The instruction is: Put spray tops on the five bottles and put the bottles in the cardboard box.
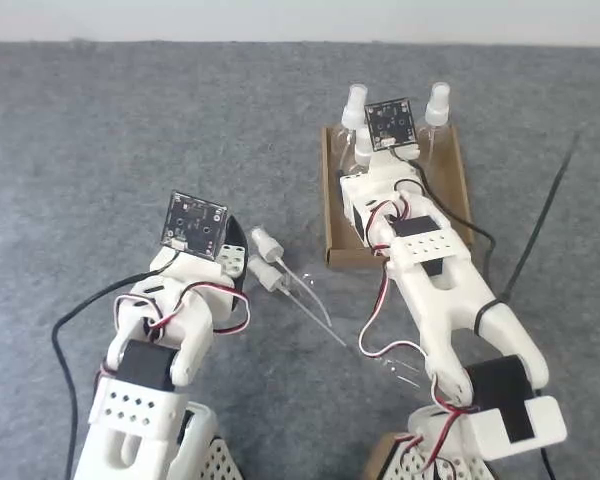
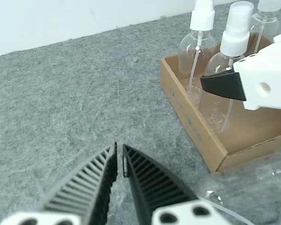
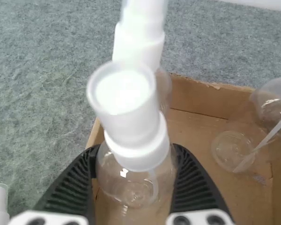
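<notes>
Nearest, the left pincer (image 2: 120,149) is held low over the grey worktop (image 1: 100,150), its fingers brought together with nothing between them. Just to its right, two loose spray tops (image 1: 265,243) are seen lying side by side on the worktop, their thin dip tubes pointing toward the near right.

Farther off, on the right, the cardboard box (image 1: 330,205) is found. The right pincer (image 3: 133,157) is set inside it, clamped on a capped bottle (image 3: 131,190) that is held upright toward the box's left side. Whether the base rests on the box floor cannot be made out. Two more capped bottles (image 1: 355,105) are stood at the far end of the box, one toward each far corner.

The release is judged the risky part. If the fingers are opened unevenly or lifted at a slant, the light bottle could be dragged over and its far neighbours knocked down. The box itself could be pushed along the worktop. The loose tops could be rolled away, or their tubes bent, by a careless pinch.
</notes>
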You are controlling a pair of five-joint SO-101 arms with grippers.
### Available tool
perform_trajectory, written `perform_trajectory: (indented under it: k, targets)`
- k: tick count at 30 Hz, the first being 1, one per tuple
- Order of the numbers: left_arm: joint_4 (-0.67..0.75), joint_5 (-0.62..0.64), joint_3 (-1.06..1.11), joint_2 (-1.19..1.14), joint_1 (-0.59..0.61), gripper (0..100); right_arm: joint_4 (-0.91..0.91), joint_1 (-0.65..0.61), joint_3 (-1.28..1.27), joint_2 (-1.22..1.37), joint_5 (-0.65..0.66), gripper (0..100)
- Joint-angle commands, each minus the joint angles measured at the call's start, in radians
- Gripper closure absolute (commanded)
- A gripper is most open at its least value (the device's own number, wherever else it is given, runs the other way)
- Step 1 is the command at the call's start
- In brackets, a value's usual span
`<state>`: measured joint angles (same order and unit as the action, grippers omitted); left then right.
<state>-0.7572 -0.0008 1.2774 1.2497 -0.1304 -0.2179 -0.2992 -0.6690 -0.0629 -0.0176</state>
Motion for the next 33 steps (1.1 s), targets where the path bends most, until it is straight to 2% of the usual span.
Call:
perform_trajectory:
  k: [1, 13, 23, 33]
  targets:
    - [0.021, 0.009, -0.01, -0.005, 0.005, 99, 0.002, 0.001, -0.003, -0.013, 0.014, 99.1]
    - [0.023, 0.008, -0.01, -0.005, 0.006, 99, 0.002, 0.001, -0.003, -0.022, 0.014, 99.1]
    - [0.023, 0.008, -0.01, -0.005, 0.006, 99, 0.002, -0.018, -0.025, -0.021, 0.015, 73.8]
    - [0.025, 0.006, -0.01, -0.005, 0.006, 99, 0.002, -0.045, -0.02, -0.024, 0.015, 71.9]
